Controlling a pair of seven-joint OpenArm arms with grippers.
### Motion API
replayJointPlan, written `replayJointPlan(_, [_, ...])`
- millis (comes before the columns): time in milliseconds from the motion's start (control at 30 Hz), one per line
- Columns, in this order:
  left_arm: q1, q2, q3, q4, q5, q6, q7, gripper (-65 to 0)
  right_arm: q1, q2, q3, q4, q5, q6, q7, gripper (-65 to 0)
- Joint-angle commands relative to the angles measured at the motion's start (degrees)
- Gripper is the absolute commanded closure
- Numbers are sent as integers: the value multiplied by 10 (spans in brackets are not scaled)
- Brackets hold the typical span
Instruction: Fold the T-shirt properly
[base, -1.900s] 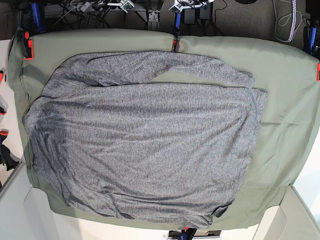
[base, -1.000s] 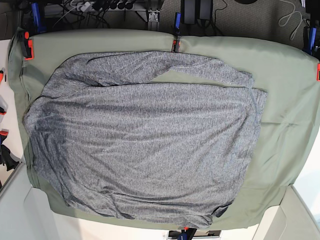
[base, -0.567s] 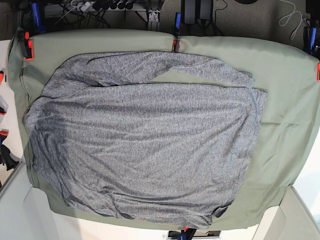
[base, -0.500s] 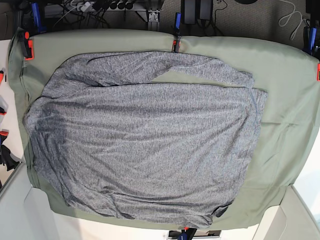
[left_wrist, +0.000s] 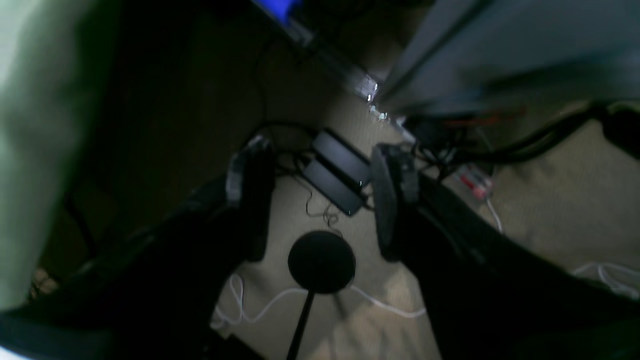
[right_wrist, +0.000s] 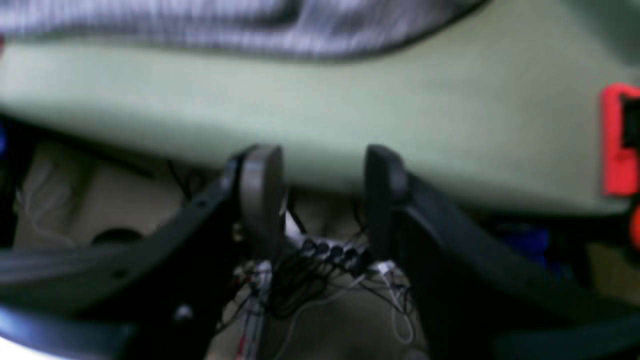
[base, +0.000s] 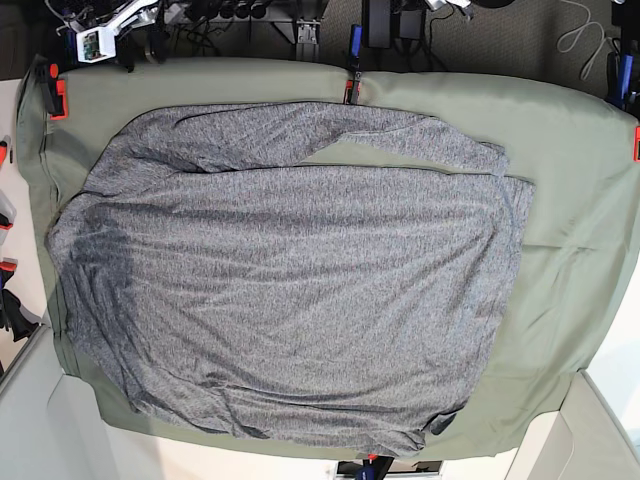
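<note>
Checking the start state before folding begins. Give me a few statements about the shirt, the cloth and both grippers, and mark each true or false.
1. The T-shirt lies spread on the olive-green table cloth. True.
2. The right gripper is shut on the shirt's hem. False: its jaws stand apart with nothing between them, off the table's edge.
3. The left gripper is open and holds nothing. True.
4. The shirt is already folded into a small square. False: it lies flat, one long sleeve laid along the far edge.
</note>
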Motion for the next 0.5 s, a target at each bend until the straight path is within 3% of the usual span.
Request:
replayJointPlan(0, [19,-9,-4,11,0,-8,-3,-338,-5,3,7,15,4,2,7,-279])
replayJointPlan(200, [71,-39,-26,0,0,-56,2,-338,-4,3,8,17,3,2,8,-279])
replayJointPlan(367, [82,-69,-33,-56,6,-53,28,-337,7,3,8,17,2,2,8,-279])
replayJointPlan(467, [82,-80,-45,-90,23,-10,32,-337,14,3,10,17,2,1,7,-279])
